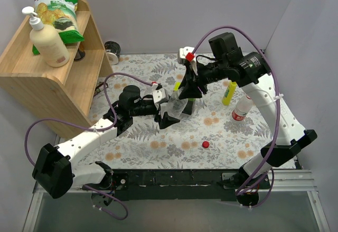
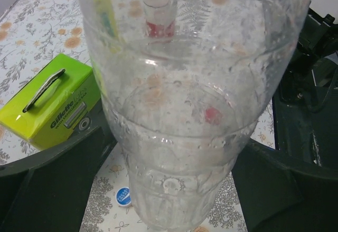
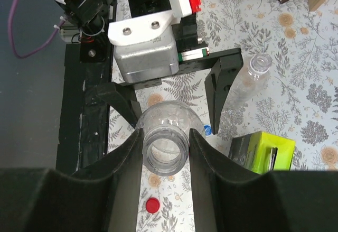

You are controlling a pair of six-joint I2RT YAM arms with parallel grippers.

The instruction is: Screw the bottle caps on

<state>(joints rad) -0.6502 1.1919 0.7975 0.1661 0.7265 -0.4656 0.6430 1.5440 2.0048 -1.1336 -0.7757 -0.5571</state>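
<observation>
The right tool (image 3: pixel 165 148) was pinching the bare neck of a clear bottle (image 2: pixel 195 137), whose mouth was open with no cap on it. The left tool (image 3: pixel 174 126) was spread to either side of the bottle's body (the left wrist view showed a gap on both sides), so it gripped nothing.

To do this step well, I judged that the left tool should close squarely on the body, firmly but without crushing the thin plastic. Only then should the right tool let go of the neck to fetch a cap.

The red cap (image 3: pixel 152 205) lay on the tabletop (image 1: pixel 237 142) near the arms. 1 blue cap (image 2: pixel 123 195) sat just beside the held bottle. A green Gillette box (image 3: pixel 261 155) and a 2nd open bottle (image 3: pixel 253 76) crowded close and were likely obstacles. A labelled bottle (image 1: pixel 242 109) and a yellow squeeze bottle (image 1: pixel 229 92) lay further right.
</observation>
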